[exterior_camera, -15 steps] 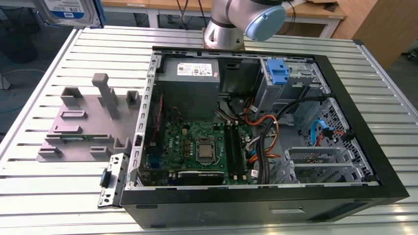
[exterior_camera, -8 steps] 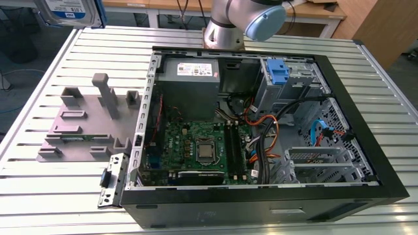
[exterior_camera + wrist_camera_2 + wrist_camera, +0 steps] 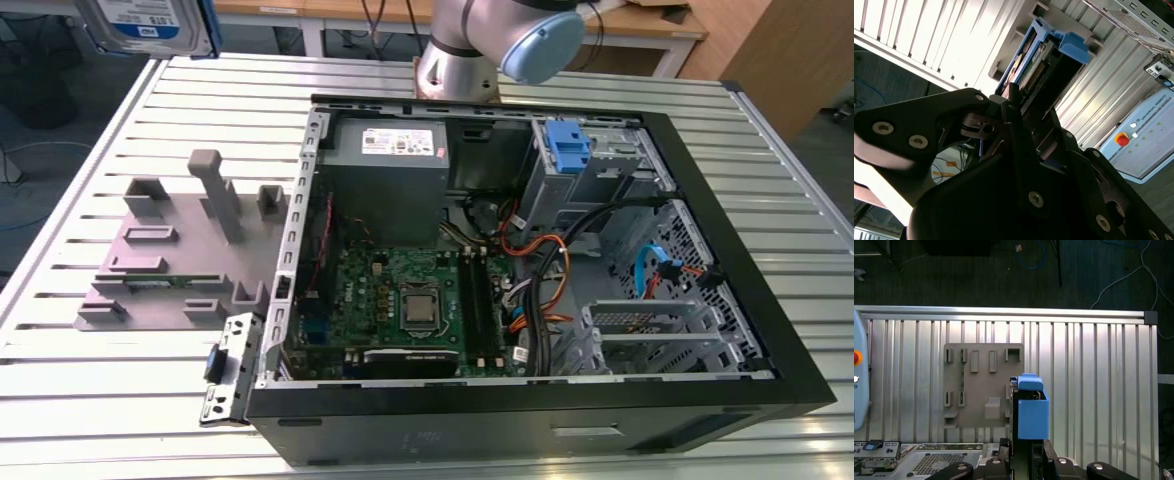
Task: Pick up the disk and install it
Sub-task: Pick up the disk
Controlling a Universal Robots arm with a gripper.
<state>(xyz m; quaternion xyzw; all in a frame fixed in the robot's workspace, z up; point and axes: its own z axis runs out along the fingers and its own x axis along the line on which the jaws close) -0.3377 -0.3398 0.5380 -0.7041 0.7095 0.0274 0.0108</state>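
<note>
First wrist view — the gripper [image 3: 1026,452] is clamped on the disk [image 3: 1032,412], held clear above the ribbed counter [image 3: 1099,390] near a grey fixture plate [image 3: 981,385] — its long axis pointing straight out from the gripper.

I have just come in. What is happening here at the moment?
The arm's gripper is shut on the disk and holds it in the air above the slatted table, near the grey holder plate. The open computer case lies beside the plate; the disk is not yet in it.
</note>
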